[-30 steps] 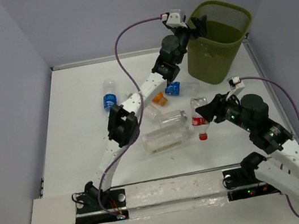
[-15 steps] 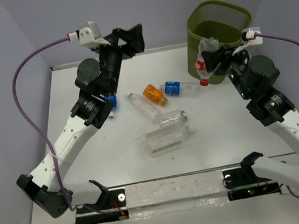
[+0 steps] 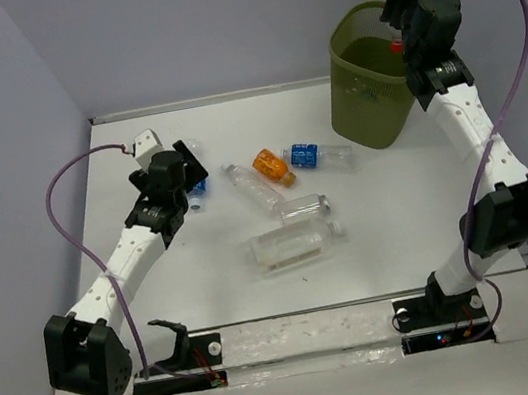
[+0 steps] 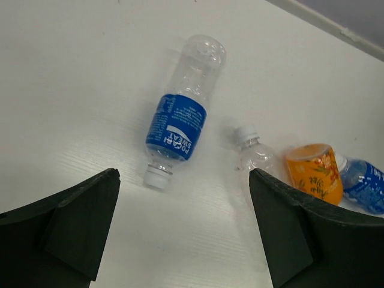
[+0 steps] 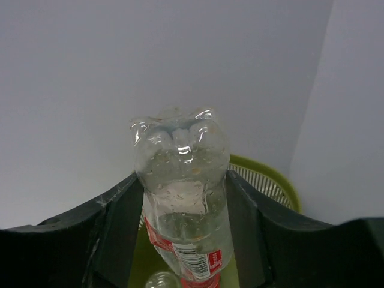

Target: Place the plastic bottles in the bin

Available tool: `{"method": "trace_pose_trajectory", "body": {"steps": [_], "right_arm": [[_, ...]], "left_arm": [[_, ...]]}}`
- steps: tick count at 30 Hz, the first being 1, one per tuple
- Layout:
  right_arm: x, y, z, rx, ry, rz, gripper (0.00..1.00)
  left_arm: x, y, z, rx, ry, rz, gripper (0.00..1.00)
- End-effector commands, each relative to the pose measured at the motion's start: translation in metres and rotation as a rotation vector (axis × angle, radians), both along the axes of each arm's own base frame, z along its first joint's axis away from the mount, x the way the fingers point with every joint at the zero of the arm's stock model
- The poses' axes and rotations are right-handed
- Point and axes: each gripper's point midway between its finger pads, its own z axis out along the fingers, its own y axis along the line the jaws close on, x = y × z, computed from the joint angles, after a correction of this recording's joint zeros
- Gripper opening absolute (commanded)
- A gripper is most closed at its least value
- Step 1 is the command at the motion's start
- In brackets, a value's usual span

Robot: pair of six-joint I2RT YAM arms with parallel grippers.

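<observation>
My right fingers [image 5: 117,231], clamped on a red-labelled bottle [image 5: 183,180], have swung up over the rim of the bin [image 3: 367,109] near the back wall [image 3: 216,33], while my left fingers [image 4: 66,231], spread apart, have dropped over a blue-labelled bottle [image 4: 178,123] with bare white desk [image 3: 400,220] to its left.

My left gripper [image 4: 182,174] is spread wide, with bare white table [image 4: 72,90] to the left of the blue-labelled clear plastic bottle [image 4: 180,114] between my fingers. Just right of it, a clear unlabelled bottle [image 4: 255,153] and an orange bottle [image 4: 312,174] crowd that side. My right gripper [image 5: 183,180], clamping a red-labelled clear bottle [image 5: 180,204], hangs over the olive-green mesh bin [image 5: 267,177], whose mouth gapes free.
</observation>
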Motion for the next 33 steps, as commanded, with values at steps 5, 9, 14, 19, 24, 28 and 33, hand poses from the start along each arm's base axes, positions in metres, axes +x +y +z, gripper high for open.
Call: {"method": "trace_pose_trajectory", "body": {"steps": [5,9,14,19,24,28,33], "right_arm": [[0.019,-0.016,-0.012,0.025,-0.009,-0.005,0.91],[0.001,0.005,-0.006,0.053,-0.030,0.121,0.91],[-0.045,0.044,0.004,0.138,-0.066,0.362,0.90],[-0.073,0.095,-0.026,0.194,-0.018,0.580,0.89],[-0.093,0.159,-0.040,0.167,0.015,0.747,0.89],[-0.105,0.192,-0.046,0.154,0.036,0.825,0.89],[-0.111,0.224,-0.057,0.166,0.076,0.926,0.89]], "left_arm": [[0.028,0.016,-0.016,0.028,0.076,0.061,0.99],[0.044,0.012,-0.034,0.043,0.110,0.053,0.99],[0.064,0.010,-0.045,0.088,0.153,0.052,0.99],[0.080,0.011,-0.078,0.106,0.218,0.036,0.99],[0.101,0.017,-0.107,0.088,0.282,0.026,0.99],[0.111,0.017,-0.123,0.091,0.319,0.018,0.98],[0.114,0.012,-0.123,0.081,0.334,0.000,0.67]]}}
